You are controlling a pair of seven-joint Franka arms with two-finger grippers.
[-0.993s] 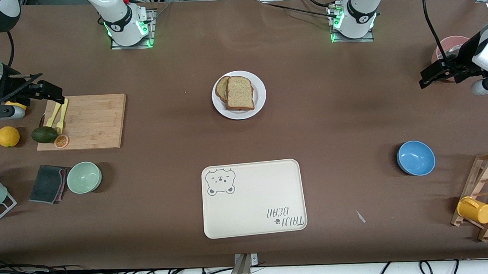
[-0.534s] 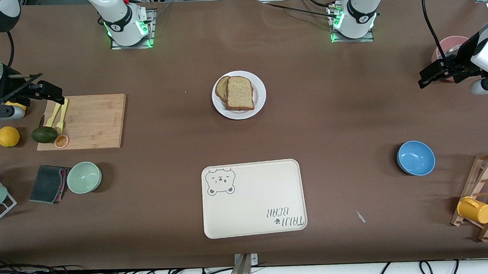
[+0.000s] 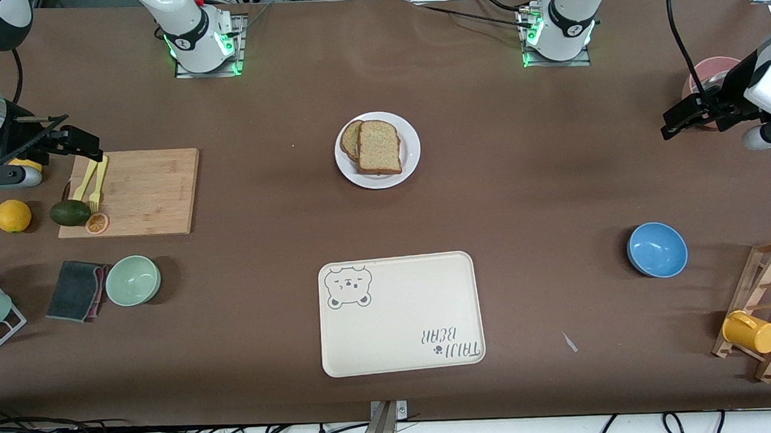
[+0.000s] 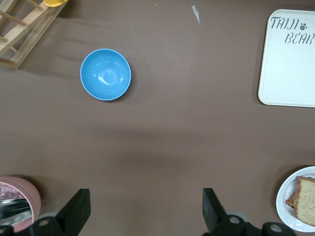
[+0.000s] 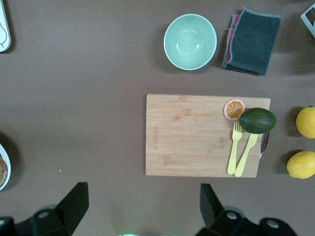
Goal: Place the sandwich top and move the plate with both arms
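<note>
The sandwich top [image 3: 379, 147] lies on the plate [image 3: 411, 150], and the left gripper [image 4: 143, 212] and right gripper [image 5: 141, 206] hang wide apart, holding nothing.

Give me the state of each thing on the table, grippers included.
sandwich top: lying flat on another slice, on the plate.
plate: on the table, not gripped.
tray: nothing on it.
blue bowl: upright, nothing in it.
green bowl: upright, nothing in it.
yellow mug: on its side on the wooden rack.
left gripper: open, holding nothing.
right gripper: open, holding nothing.
</note>
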